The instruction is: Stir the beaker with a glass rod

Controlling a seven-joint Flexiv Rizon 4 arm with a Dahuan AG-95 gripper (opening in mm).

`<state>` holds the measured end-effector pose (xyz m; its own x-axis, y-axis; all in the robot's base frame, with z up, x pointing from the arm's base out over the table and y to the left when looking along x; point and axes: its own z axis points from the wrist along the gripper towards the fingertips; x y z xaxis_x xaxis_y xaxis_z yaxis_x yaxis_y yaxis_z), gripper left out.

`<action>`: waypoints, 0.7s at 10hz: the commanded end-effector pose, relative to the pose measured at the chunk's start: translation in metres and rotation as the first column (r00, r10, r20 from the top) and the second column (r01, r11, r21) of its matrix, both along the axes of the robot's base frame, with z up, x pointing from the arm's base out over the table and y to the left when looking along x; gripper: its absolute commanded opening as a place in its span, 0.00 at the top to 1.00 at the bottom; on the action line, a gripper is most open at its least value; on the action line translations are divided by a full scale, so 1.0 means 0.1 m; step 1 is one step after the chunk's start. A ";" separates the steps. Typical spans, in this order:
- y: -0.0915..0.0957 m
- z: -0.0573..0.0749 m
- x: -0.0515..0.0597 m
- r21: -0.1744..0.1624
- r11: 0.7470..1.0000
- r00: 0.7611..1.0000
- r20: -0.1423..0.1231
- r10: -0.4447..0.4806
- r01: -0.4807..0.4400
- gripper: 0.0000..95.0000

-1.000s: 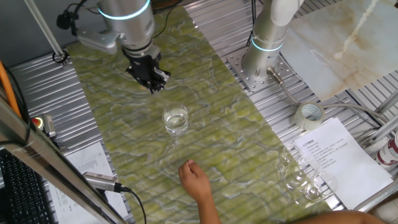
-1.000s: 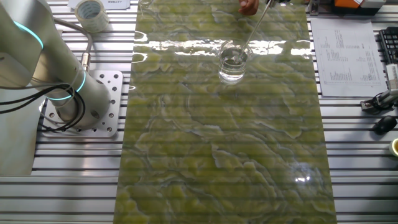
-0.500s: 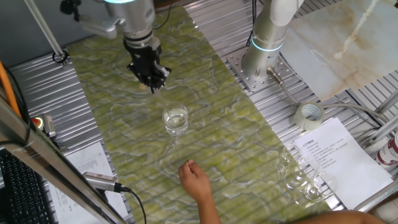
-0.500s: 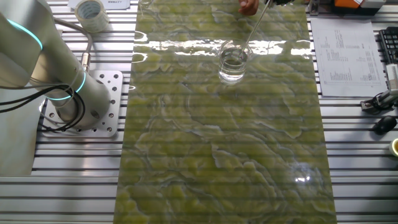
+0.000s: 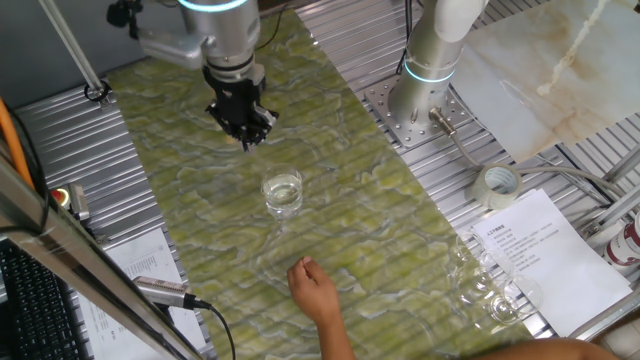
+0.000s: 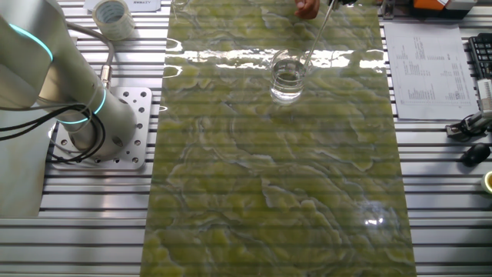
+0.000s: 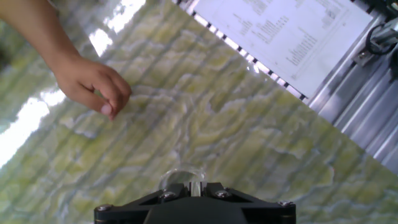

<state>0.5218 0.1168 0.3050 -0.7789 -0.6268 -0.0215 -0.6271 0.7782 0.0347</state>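
Note:
The beaker (image 5: 283,192) stands upright on the green marbled mat (image 5: 330,150) and holds some clear liquid; it also shows in the other fixed view (image 6: 288,79). The glass rod (image 6: 315,35) leans in it, its top slanting away from a person's hand (image 6: 307,8). I cannot make out the rod in the first fixed view. My gripper (image 5: 246,140) hangs above the mat, short of the beaker on the side away from the hand (image 5: 315,288). Its fingers stand together with only a thin slit and hold the glass rod. In the hand view the beaker (image 7: 181,176) peeks out just past my gripper (image 7: 188,185).
The person's hand (image 7: 93,81) rests on the mat beyond the beaker. A tape roll (image 5: 498,184), a cluster of round glass vessels (image 5: 485,290) and printed sheets (image 5: 540,250) lie to the right. The arm's base (image 5: 420,100) is bolted beside the mat.
The arm has shifted a little to the right, but the gripper has stayed in place. The beaker, the rod and the person's hand have stayed where they were.

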 end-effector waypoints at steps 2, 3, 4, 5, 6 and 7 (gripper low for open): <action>0.00 0.00 0.01 0.038 0.999 0.999 -0.033 -0.034 0.035 1.00; 0.00 0.00 0.01 0.059 0.997 0.999 -0.027 -0.044 0.045 1.00; 0.00 0.00 0.01 0.070 0.996 0.999 -0.019 -0.048 0.049 1.00; 0.00 0.00 0.01 0.077 0.996 0.999 -0.009 -0.046 0.046 1.00; 0.00 0.00 0.01 0.075 0.996 0.999 -0.002 -0.037 0.038 1.00; 0.00 0.00 0.01 0.067 0.997 1.000 0.002 -0.029 0.028 1.00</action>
